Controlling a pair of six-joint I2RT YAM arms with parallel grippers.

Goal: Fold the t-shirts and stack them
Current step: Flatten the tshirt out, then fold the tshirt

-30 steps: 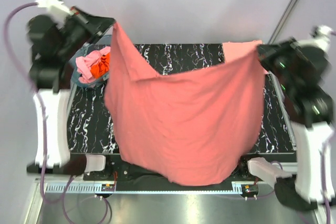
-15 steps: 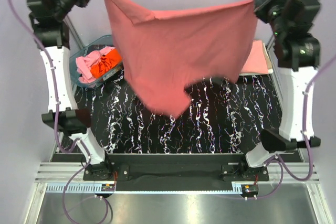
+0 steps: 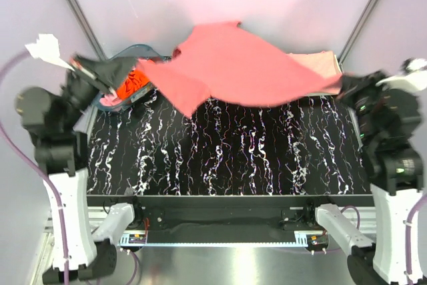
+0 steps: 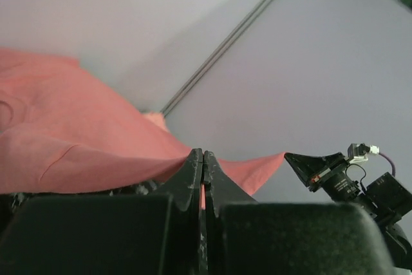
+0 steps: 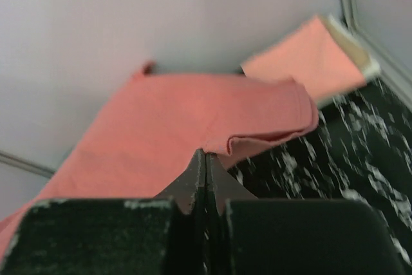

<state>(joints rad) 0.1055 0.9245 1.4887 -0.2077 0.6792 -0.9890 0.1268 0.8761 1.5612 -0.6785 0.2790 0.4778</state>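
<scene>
The brick-red t-shirt (image 3: pixel 233 65) hung in the air above the far half of the counter (image 3: pixel 233 158). It was spread almost flat like a sheet caught mid-billow, with one loose corner drooping toward the marbled black surface on the left. It was stretched between the two arms. The left gripper (image 3: pixel 132 69) pinched one edge, its jaws pressed together on the cloth in the left wrist view. The right gripper (image 3: pixel 341 85) pinched the opposite edge, jaws likewise closed on a rolled bit of hem.

Behind the cloth's right end, a salmon-pink tee (image 3: pixel 319 63) lay already folded at the far right corner of the counter. At far left the teal tub (image 3: pixel 131 51) held a bright orange tee (image 3: pixel 136 81) and a pink tee (image 3: pixel 109 100), both crumpled and unfolded.

The step in hand looked like laying the shirt out flat ahead of folding. The next move would call for both arms to lower together with the cloth taut between them. That way it would settle smooth on the open middle of the counter, away from the tub and the folded tee, and only then should they let go.
</scene>
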